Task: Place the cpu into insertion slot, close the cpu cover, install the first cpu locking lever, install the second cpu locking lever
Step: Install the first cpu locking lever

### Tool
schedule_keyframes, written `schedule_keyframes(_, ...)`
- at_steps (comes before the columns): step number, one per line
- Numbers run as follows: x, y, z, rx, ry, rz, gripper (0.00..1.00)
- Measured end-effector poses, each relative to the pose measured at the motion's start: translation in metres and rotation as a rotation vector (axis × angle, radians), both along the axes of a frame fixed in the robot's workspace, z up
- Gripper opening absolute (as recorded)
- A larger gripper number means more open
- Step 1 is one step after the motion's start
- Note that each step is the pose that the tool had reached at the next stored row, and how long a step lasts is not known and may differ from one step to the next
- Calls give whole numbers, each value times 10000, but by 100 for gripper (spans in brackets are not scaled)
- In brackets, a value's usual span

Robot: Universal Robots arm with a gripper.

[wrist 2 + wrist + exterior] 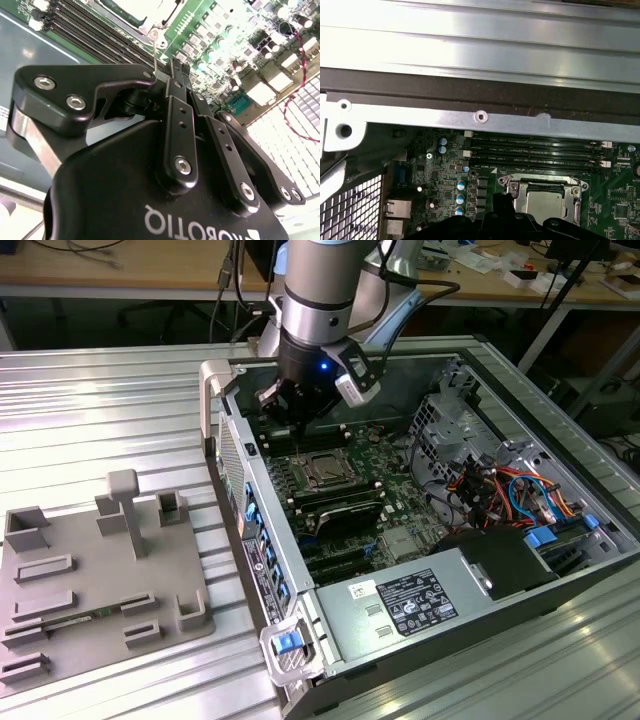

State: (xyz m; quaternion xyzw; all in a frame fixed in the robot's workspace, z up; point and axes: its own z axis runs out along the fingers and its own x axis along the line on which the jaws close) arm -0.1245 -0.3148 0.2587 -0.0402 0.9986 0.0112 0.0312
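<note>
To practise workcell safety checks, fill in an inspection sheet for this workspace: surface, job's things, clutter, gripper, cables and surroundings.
Surface: ribbed metal table, open computer case lying on it.
Job's things: cpu seated on the board, cpu cover flat around it.
Clutter: grey fixture tray at the exterior view's left.
Gripper: gripper shut, low over the board near the cpu.
Cables: coloured bundle inside the case.
Surroundings: wooden workbench behind.
</note>
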Motion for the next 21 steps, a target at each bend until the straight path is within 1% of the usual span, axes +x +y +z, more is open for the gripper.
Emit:
schedule_keyframes(5, -27, -3, 0, -1, 1, -1, 11)
schedule_keyframes(11, -112, -8, 0, -1, 1, 0, 11)
schedule_keyframes(13, -113, 9, -1, -2, 2, 0, 11)
schedule_keyframes(17, -111, 83, -12, -1, 0, 0, 11)
schedule_keyframes(19, -92, 104, -21, 0, 1, 1, 11)
schedule_keyframes(21, -63, 114, -26, -2, 3, 1, 11)
